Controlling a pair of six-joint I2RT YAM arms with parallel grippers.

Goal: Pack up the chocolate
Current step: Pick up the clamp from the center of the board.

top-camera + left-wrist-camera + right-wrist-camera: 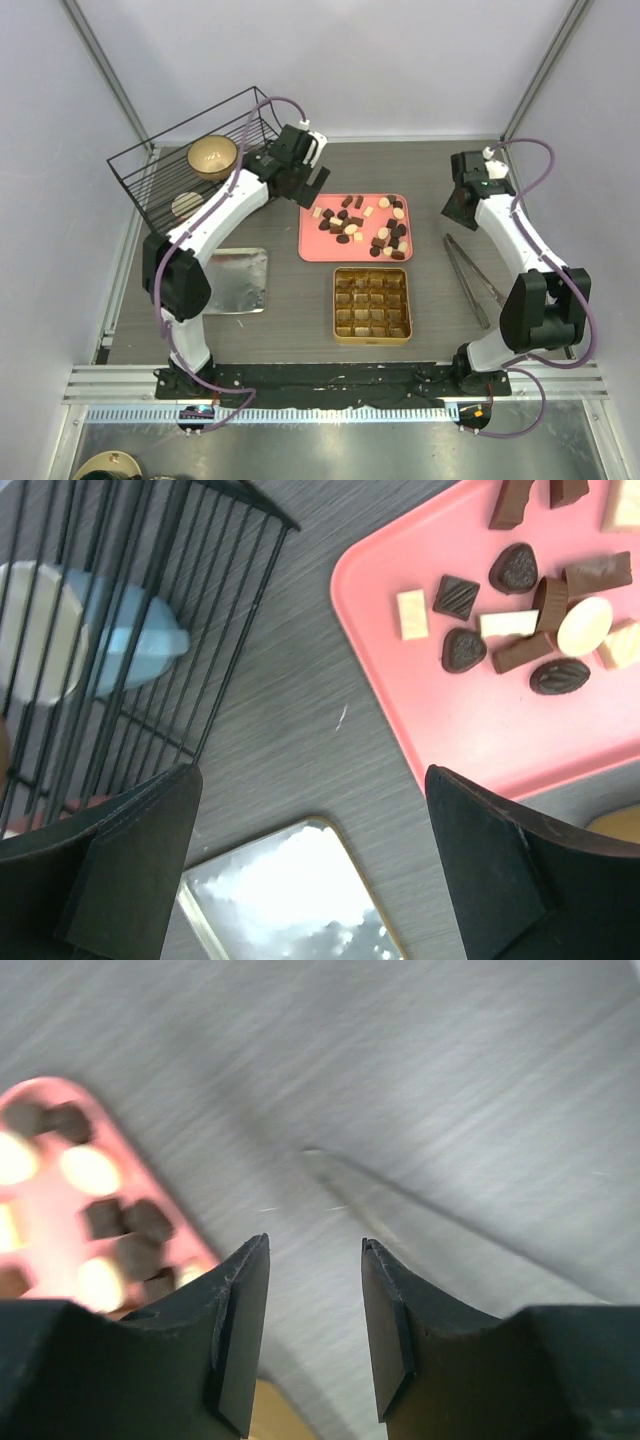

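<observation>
The chocolate [360,225] lies as many small dark, brown and cream pieces on the pink tray [325,248] at the table's middle. In the left wrist view the chocolate [520,630] sits on the pink tray [440,710] at upper right. The gold gridded tin [337,305] stands just in front of the tray. My left gripper [303,180] hovers left of the tray's far corner; this left gripper [312,860] is wide open and empty. To the right of the tray my right gripper [458,207] hangs; in its own view the right gripper [315,1250] is open, nothing between.
A black wire basket [160,170] at back left holds a gold bowl [212,155]. The shiny tin lid [238,280] lies at front left, under the left gripper's view [290,890]. Metal tongs [472,280] lie at the right, blurred in the right wrist view [430,1235].
</observation>
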